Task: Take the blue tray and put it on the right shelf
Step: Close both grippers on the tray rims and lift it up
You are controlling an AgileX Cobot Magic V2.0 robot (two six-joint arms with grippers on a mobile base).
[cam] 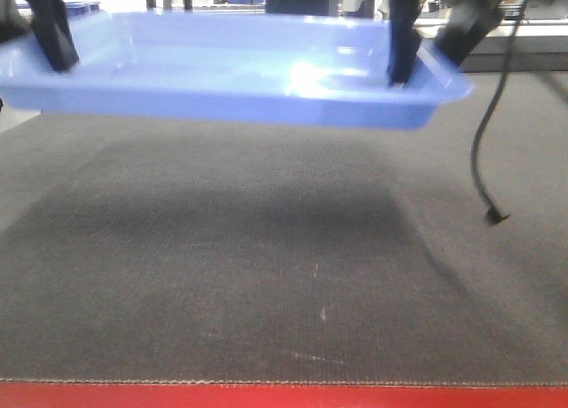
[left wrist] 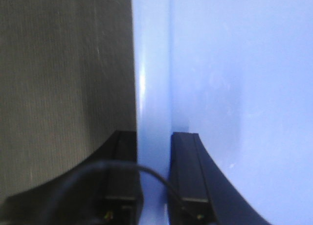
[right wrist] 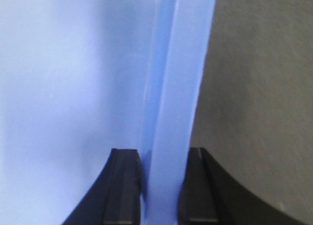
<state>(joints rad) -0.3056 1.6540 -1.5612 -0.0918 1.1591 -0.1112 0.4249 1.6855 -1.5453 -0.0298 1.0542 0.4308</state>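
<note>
Blue tray [cam: 222, 66]: in the air above the dark mat [cam: 266, 275] and not touching it, roughly level, empty, its shadow on the mat below.
Left gripper [left wrist: 154, 142]: narrowed onto the tray's left rim, one finger [left wrist: 186, 161] inside the wall and the other outside.
Right gripper [right wrist: 164, 159]: pinched in the same way on the right rim, the flared lip between its two black fingers [right wrist: 122, 181].
Support: only the two rim pinches carry the tray; nothing is under its base.
Right shelf: cannot be made out in these views; the tray is over the red-edged table [cam: 284, 397].
Stage (judged): lift done, carry to the shelf ahead.
Risk, slip: the plastic is glossy and the bite is on a thin rim, so a jolt could pull the lip out of one pinch.
Risk, tilt or flex: uneven arm travel would twist or bow the shallow tray and drop one end.
Risk, snag: a loose black cable [cam: 484, 160] hangs just beside the tray's right end and could catch.
</note>
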